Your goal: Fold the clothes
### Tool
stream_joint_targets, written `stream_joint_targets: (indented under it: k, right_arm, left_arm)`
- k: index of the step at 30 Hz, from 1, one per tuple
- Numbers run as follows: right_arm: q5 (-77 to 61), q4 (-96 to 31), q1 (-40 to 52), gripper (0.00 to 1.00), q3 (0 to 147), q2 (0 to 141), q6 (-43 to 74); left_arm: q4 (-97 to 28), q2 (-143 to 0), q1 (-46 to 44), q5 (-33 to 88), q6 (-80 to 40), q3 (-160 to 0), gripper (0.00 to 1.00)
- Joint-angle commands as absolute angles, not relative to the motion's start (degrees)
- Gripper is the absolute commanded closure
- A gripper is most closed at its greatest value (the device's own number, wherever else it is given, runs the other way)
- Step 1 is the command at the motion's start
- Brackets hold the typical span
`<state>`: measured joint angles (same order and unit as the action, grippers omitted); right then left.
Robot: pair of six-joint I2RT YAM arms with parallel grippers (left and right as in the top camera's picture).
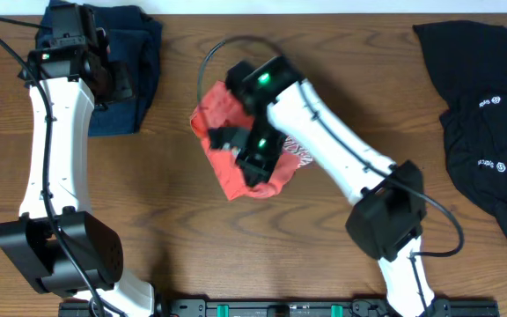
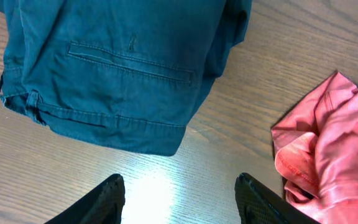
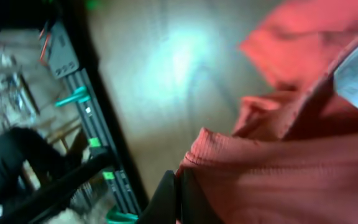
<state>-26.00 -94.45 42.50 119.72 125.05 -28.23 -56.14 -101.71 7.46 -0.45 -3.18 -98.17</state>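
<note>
The right hand is clenched on a ribbed edge of the red-orange T-shirt, which lies bunched mid-worktop. The pinch looks thin. A pull could slip the edge free or, with nothing anchoring the far side, drag the whole heap instead of spreading it. The right arm rises from the near edge, elbows over the shirt and bends back down onto it. At far left, the left hand hovers released and empty by the navy garment. A black garment lies far right.
</note>
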Motion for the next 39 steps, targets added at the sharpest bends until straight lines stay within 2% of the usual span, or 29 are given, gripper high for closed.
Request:
stream_joint_targets:
  k: [1, 2, 3, 10, 18, 23, 25, 26, 31, 38, 39]
  right_arm:
    - [-26.3, -94.7, 45.3, 0.79, 119.2, 125.5, -28.2]
    - [-25.9, -94.6, 45.9, 0.69, 119.2, 125.5, -28.2]
    - [-25.9, -94.4, 46.1, 0.66, 119.3, 125.4, -28.2]
    - [-27.1, -92.4, 43.1, 0.6, 122.8, 124.7, -26.3]
    - [-19.9, -80.7, 32.0, 0.28, 125.2, 124.1, -14.1]
    - [-19.9, -74.7, 23.7, 0.21, 125.2, 124.1, -9.6]
    - [-19.9, -72.8, 21.0, 0.15, 125.1, 124.1, -8.8]
    - [-19.9, -72.1, 19.8, 0.13, 125.1, 124.1, -8.8]
    - [-19.9, -70.8, 15.3, 0.08, 125.1, 124.1, -8.6]
    - [-19.9, -71.4, 12.4, 0.07, 125.1, 124.1, -8.6]
    - [-19.9, -71.5, 12.3, 0.08, 125.1, 124.1, -8.6]
  left_arm:
    - [-56.1, -102.6, 7.7, -1.1, -3.7, -97.7, 0.41]
    - [-56.0, -102.6, 7.7, -1.1, -3.7, -97.7, 0.41]
    - [-56.1, -102.6, 7.7, -1.1, -3.7, -97.7, 0.41]
    - [-56.1, -102.6, 7.7, -1.1, -3.7, -97.7, 0.41]
    - [-58.5, -102.7, 7.7, 4.8, -3.7, -97.6, 0.41]
    - [-61.2, -102.8, 7.5, 13.4, -3.6, -95.7, 0.41]
    - [-61.3, -102.8, 6.9, 18.0, -2.2, -93.7, 0.39]
    - [-61.3, -102.8, 6.5, 20.3, -1.4, -92.6, 0.36]
    - [-59.9, -102.8, 3.5, 28.6, 0.8, -85.3, 0.29]
    - [-43.7, -102.8, -3.3, 34.9, -2.5, -72.1, 0.16]
    - [-41.1, -102.8, -4.3, 34.9, -3.6, -70.8, 0.11]
